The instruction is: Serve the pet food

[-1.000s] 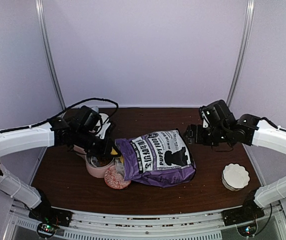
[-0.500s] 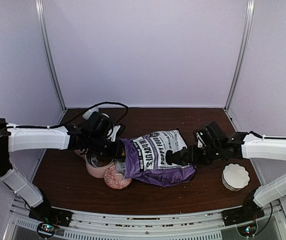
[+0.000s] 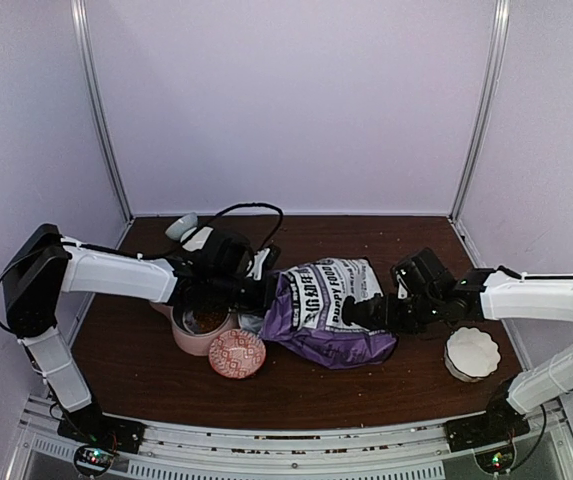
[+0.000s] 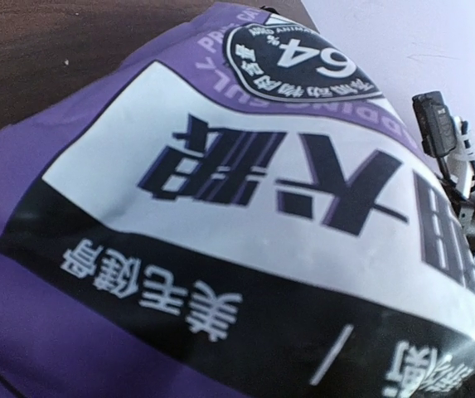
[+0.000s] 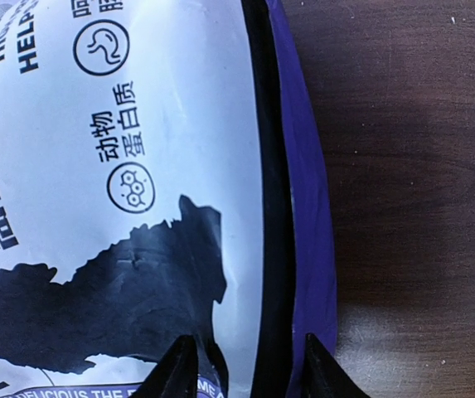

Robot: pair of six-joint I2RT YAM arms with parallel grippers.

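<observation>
Bag [image 3: 331, 310] is down on its side, mid-counter [image 3: 126, 370], label up, puppy silhouette showing; an arm at each end. Right fingers [image 5: 177, 369] straddle the bag's purple side seam, one on the white label face, the other on the outer purple edge; the gap between them is narrow, and I can't tell whether they actually pinch the seam. Left fingers [image 3: 261, 290] are pushed up against the bag's left end by the feeder; the left wrist view is all bag and shows none of them, so I can't tell their state. Kibble [image 3: 204, 320] sits brown in the pink feeder's [image 3: 181, 338] bowl, just left of the bag. Red patterned dish [image 3: 237, 354] lies just in front of the feeder; white scalloped bowl [image 3: 471, 352] is off to the right, apart from the bag.
</observation>
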